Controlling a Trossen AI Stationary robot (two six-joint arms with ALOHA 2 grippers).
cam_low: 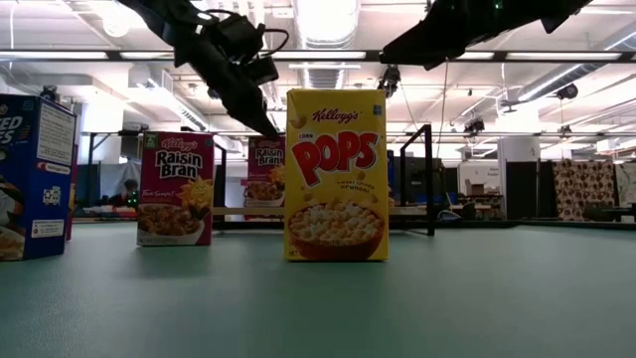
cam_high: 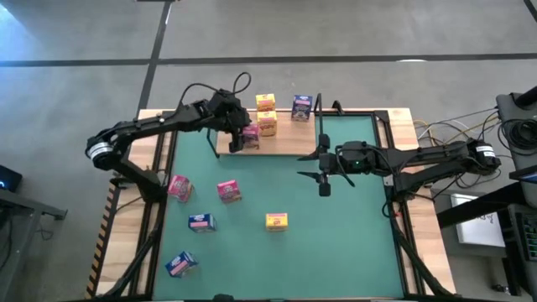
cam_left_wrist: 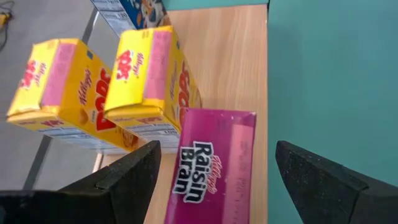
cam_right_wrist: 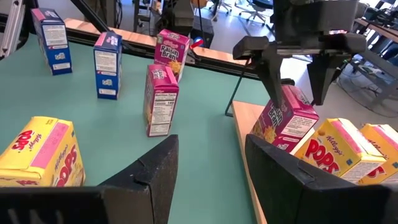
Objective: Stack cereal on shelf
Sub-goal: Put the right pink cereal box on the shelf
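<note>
1. Pink box (cam_high: 249, 137) stands on the shelf (cam_high: 285, 144) with the left gripper (cam_high: 238, 139) straddling it, fingers spread wide on either side and apparently clear of the cardboard.
2. From that box, two yellow boxes (cam_high: 266, 115) sit just beside it at about 1 o'clock, and a blue box (cam_high: 302, 107) stands at 2 o'clock near the shelf's far edge.
3. To finish well, I judge the left gripper should lift straight up, since any sideways drift could nudge the pink box into the yellow pair.
4. Loose cereal remains on the green mat (cam_high: 352, 243): two pink at 7 and 6 o'clock of the shelf, two blue lower at 7, one yellow (cam_high: 277, 221) at 6.
5. Right gripper (cam_high: 324, 183) hovers over the mat at 5 o'clock of the shelf, fingers partly apart and holding nothing.
6. Open board lies right of the pink box, bounded by the black bracket (cam_high: 320, 126); the mat around the yellow box is open for an approach.
</note>
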